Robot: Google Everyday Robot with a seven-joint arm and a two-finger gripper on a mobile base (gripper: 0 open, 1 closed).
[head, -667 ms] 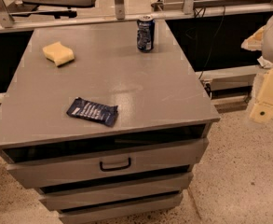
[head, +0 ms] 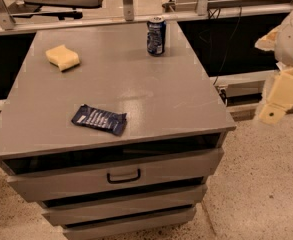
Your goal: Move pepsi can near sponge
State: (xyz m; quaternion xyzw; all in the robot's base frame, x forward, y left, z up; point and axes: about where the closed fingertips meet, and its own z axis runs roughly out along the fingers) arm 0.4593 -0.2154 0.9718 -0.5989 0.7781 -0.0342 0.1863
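The pepsi can [head: 156, 36] stands upright near the far edge of the grey table top [head: 136, 94], right of centre. The pale yellow sponge [head: 62, 57] lies at the far left of the top, well apart from the can. My gripper [head: 281, 96] hangs at the right edge of the camera view, off the table's right side and above the floor, far from the can. It holds nothing.
A flat dark blue snack packet [head: 99, 119] lies near the table's front left. Drawers with a handle [head: 123, 176] sit below the top. A rail and dark panels run behind the table. Speckled floor [head: 256, 184] lies to the right.
The gripper has moved slightly to the left at the right edge. The can, sponge and packet have not moved.
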